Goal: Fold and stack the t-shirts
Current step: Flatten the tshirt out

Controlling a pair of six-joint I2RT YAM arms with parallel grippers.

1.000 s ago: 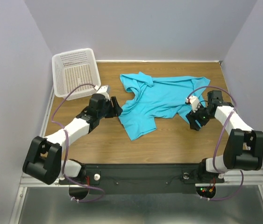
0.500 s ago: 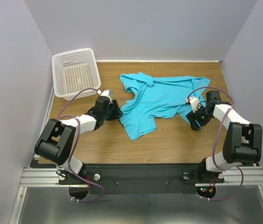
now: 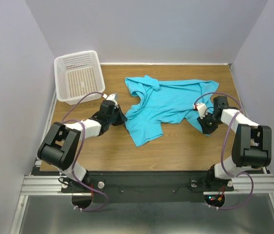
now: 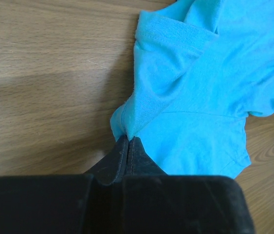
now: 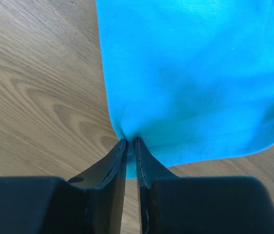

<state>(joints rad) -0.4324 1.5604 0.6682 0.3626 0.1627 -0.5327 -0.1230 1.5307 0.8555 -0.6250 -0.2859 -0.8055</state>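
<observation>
Now | t-shirt (image 3: 168, 102) between both | left tool (image 4: 128, 138) pinches edge | right tool (image 5: 131, 141) pinches hem

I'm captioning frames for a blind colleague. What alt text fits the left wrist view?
The left gripper is shut on a pinched edge of a crumpled turquoise t-shirt, which lies on a wooden table and fills the right of the picture.

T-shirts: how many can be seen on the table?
1. The t-shirt lies crumpled on the table, pinched by the left gripper and the right gripper. Another could be hidden beneath.
</observation>
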